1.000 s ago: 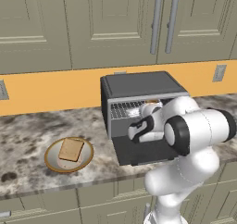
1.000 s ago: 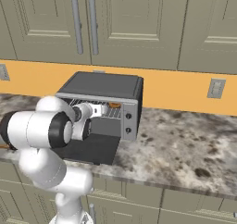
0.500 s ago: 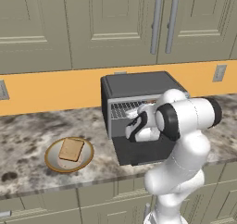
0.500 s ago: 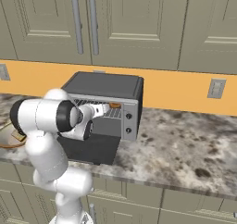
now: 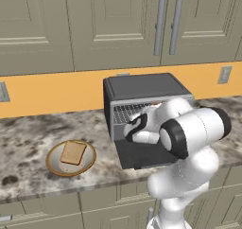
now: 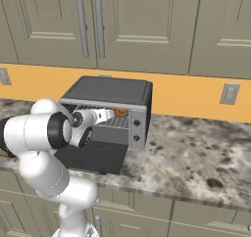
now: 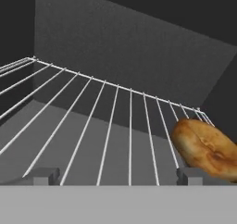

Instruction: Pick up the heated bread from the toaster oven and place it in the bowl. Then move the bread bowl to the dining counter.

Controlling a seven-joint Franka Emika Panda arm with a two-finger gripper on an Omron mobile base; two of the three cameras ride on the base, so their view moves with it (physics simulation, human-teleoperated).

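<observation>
gripper (image 7: 118,174): we see it spread wide, empty, inside the boxy dark grey toaster oven (image 6: 110,91)
round orange-brown bread (image 7: 206,148): on wire rack (image 7: 106,121), beside one fingertip
golden-rimmed shallow bowl (image 5: 56,165): on counter, holds square tan toast slice (image 5: 73,152)

Oven (image 6: 110,91) door down, mouth open toward frame bottom. Rack (image 7: 92,121) bare across left and centre of hand view, free path there. Bun (image 7: 207,149) blocks lower right, at the right claw tip. Back wall closes upper frame, side walls left and right.
</observation>
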